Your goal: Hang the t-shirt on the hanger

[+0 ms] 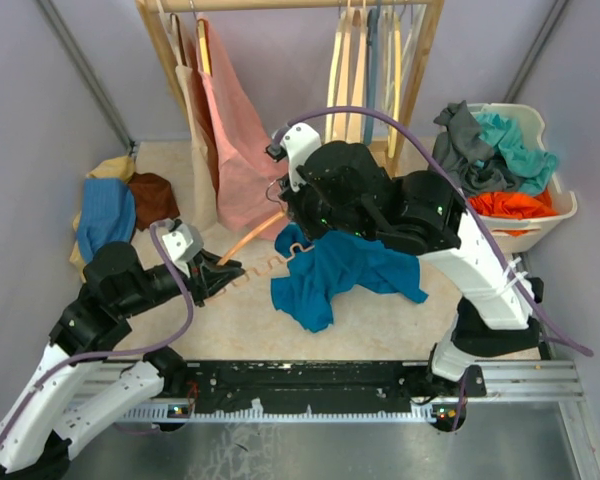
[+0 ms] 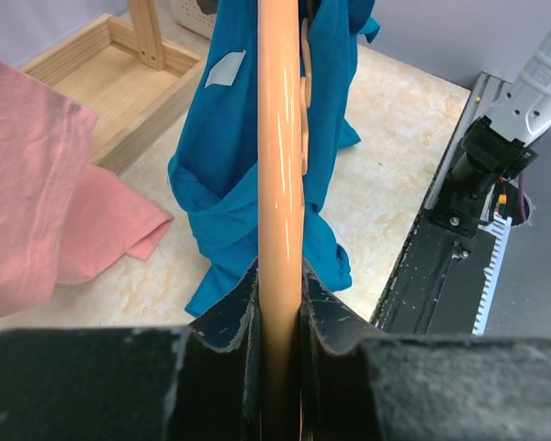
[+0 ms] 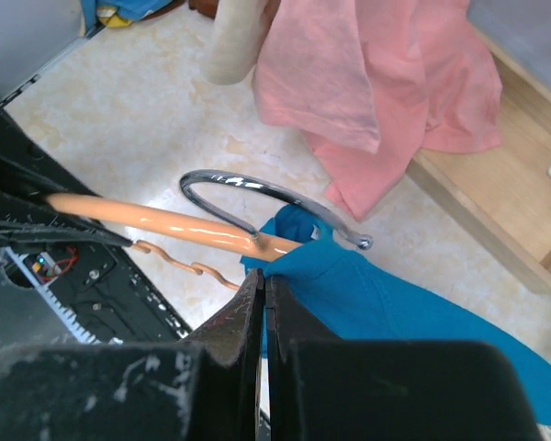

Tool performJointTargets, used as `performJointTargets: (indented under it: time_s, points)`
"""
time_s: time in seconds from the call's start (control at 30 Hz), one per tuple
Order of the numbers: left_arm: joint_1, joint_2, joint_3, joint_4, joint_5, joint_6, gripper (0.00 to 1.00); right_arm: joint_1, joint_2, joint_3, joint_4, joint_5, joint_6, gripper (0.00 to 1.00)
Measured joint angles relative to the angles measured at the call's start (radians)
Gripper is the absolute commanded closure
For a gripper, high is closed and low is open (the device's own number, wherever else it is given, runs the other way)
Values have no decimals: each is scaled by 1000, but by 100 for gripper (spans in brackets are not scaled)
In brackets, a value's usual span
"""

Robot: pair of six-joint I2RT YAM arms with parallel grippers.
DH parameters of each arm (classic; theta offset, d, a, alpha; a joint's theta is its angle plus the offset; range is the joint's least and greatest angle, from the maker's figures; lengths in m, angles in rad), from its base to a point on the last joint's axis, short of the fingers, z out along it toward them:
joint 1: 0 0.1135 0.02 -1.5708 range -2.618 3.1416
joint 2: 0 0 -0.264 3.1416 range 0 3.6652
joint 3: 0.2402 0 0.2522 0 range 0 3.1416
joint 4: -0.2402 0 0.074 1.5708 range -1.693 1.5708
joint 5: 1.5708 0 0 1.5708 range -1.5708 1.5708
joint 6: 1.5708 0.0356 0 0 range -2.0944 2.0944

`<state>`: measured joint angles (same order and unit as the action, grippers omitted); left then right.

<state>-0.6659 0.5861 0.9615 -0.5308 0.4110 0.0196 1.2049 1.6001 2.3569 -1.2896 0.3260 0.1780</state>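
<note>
On the t-shirt (image 2: 216, 156) a white label (image 2: 225, 69) is seen — no writing readable. One arm of the hanger (image 2: 280, 138) is clamped by the left claw (image 2: 280, 308); the t-shirt's edge, beside the hanger's hook (image 3: 248, 186), is pinched in the closed right claw (image 3: 264, 299). Open bench (image 2: 386, 184) is seen under the hanger.

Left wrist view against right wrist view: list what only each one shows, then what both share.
Only the left wrist view shows the white neck label on the t-shirt. Only the right wrist view shows the metal hook and the right gripper pinching the t-shirt's edge. Both show the left gripper clamped on the hanger, the t-shirt and the pink garment.
</note>
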Motion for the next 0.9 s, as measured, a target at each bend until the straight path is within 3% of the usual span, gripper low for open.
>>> performJointTargets:
  time_s: [0.2,0.4,0.63,0.9]
  points:
    - [0,-37,0,-14,-38,5,99,14,40,70,-58,84,13,100]
    - [0,-56,5,-32,-56,17,99,17,-45,-25,-69,138,52,100]
    - [0,-58,13,-31,-61,33,99,17,-108,-27,-73,145,70,100]
    - [0,-58,12,-10,-42,33,99,17,-76,10,-52,121,68,100]
